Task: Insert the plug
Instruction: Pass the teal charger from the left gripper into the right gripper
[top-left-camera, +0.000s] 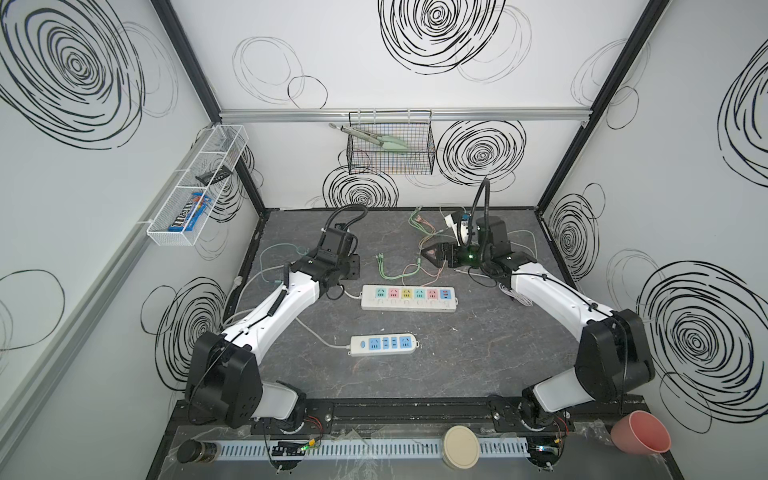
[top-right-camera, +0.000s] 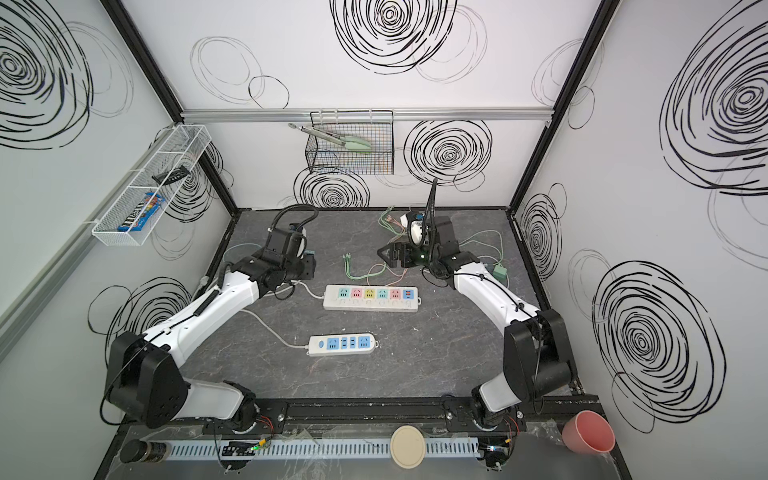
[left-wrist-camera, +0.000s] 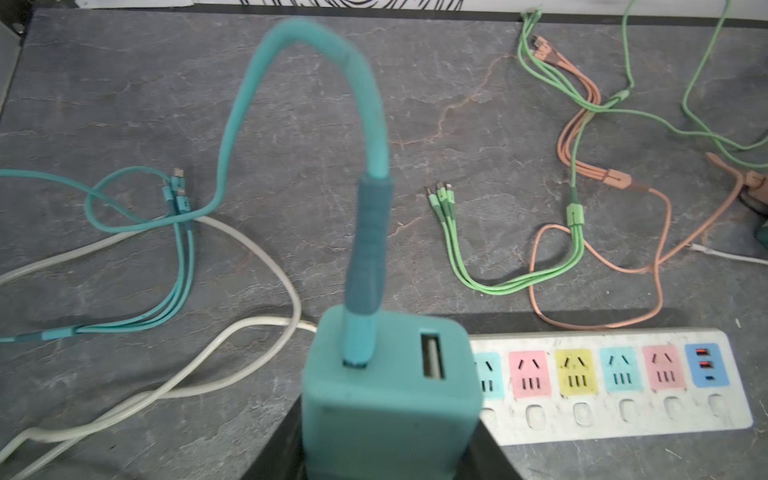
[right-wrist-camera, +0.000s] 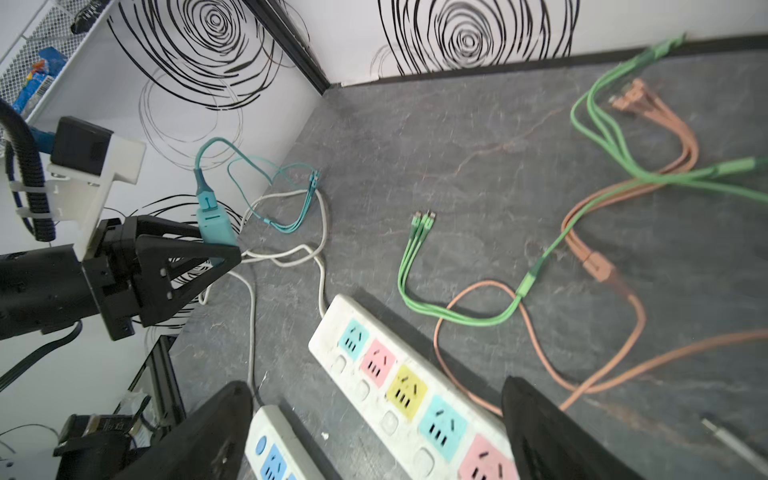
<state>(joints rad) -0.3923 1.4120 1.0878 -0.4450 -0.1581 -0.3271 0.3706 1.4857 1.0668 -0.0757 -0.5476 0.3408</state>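
The plug (left-wrist-camera: 390, 395) is a teal block with a teal cable (left-wrist-camera: 307, 54) arching from its top. My left gripper (left-wrist-camera: 390, 457) is shut on it, its black fingers (left-wrist-camera: 278, 453) against the plug's two sides. In both top views this gripper (top-left-camera: 353, 266) hovers just off the left end of the white power strip (top-left-camera: 409, 297) with coloured sockets. My right gripper (top-left-camera: 432, 253) is open and empty, behind that strip's right end. In the right wrist view its fingers (right-wrist-camera: 216, 432) stand wide apart over the strip (right-wrist-camera: 415, 395).
A smaller white strip (top-left-camera: 383, 345) with blue sockets lies nearer the front. Green cables (top-left-camera: 395, 274) and orange cables (left-wrist-camera: 598, 266) sprawl behind the coloured strip, and white cords (left-wrist-camera: 232, 340) lie to its left. A green adapter (top-right-camera: 500, 272) sits beside the right arm. Walls enclose three sides.
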